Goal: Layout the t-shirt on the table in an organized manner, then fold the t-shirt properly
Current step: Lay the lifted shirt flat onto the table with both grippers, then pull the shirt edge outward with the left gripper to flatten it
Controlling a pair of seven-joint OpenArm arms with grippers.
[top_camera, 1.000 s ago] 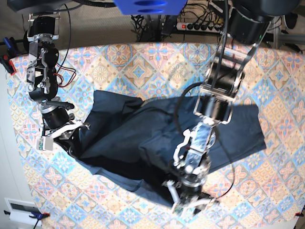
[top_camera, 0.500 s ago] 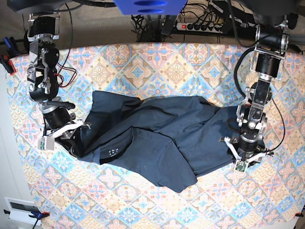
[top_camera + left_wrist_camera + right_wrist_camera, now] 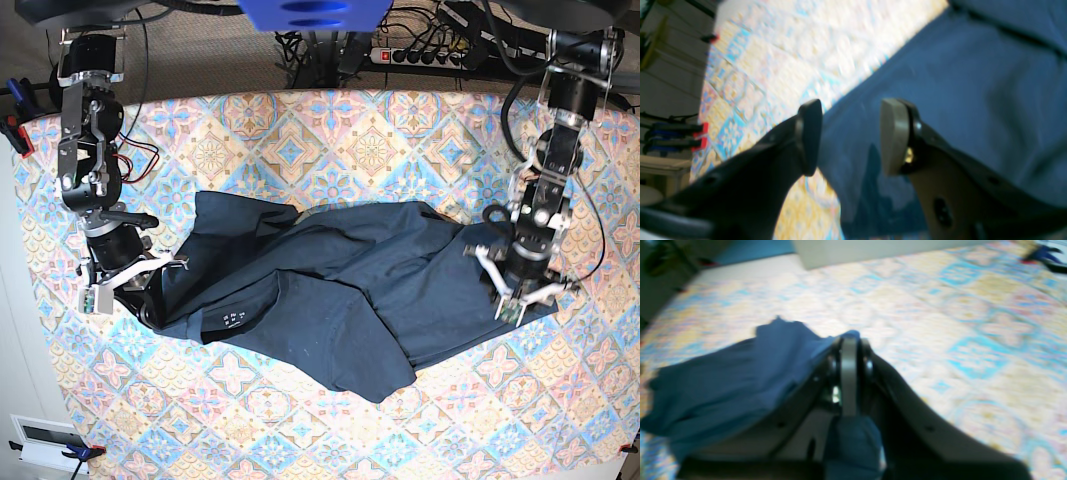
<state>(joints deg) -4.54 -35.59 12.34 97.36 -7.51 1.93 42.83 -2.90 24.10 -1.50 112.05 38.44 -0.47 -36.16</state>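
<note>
The desk (image 3: 370, 130), covered in blue, pink and cream diamond-tile cloth, fills most of the base view and reaches well past the garment on every side

The t-shirt (image 3: 340, 290) lies rumpled across the middle of the desk, stretched from one arm to the other, with overlapping folds and a dark lobe hanging toward the near edge. A small white printed label (image 3: 230, 319) shows by the neck opening on the side nearer the right arm

The right hand (image 3: 150, 290) sits at the shirt's end on the base view's left. Its fingers (image 3: 849, 373) are clenched together with navy cloth bunched around and below them, so it grips the t-shirt (image 3: 740, 386) at that edge, the fabric draping away to one side over the patterned desk (image 3: 973, 340)

The left hand (image 3: 525, 295) is at the opposite end of the shirt, low over its edge. In its wrist view the left hand (image 3: 850, 136) is released, the two fingers (image 3: 893, 133) standing apart with nothing between them; the t-shirt (image 3: 957, 83) lies flat beneath and beyond the pads, its straight edge running diagonally under the gap, with bare desk (image 3: 790, 60) on the other side of that edge
</note>
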